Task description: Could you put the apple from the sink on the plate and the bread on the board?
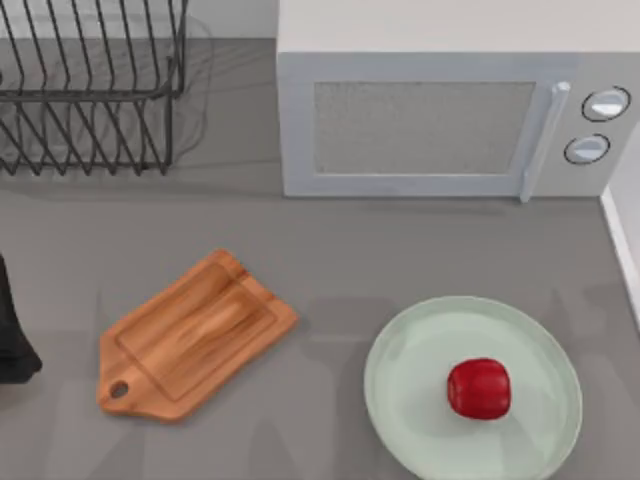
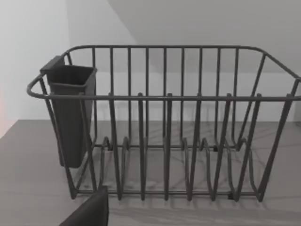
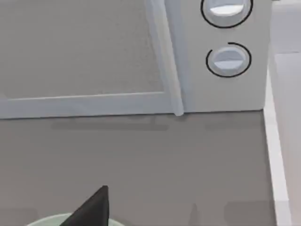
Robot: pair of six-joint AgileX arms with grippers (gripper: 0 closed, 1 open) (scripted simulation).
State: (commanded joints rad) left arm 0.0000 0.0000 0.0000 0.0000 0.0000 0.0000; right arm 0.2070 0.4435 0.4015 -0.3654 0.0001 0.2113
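A red apple (image 1: 478, 388) sits on the pale green plate (image 1: 410, 345) at the table's right front, below a white microwave (image 1: 450, 110). The wooden cutting board (image 1: 195, 333) lies bare at left, near a wire dish rack (image 1: 90, 90). The left arm (image 1: 12, 330) rests at the left edge; whether either gripper's jaws are open cannot be told.

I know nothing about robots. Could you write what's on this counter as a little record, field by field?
apple: red apple resting on the plate, right of its middle
plate: pale green plate at the front right
board: wooden board at the front left, nothing on it
rack: dark wire dish rack at the back left, with a dark cup hung on one end
microwave: white microwave at the back, door shut
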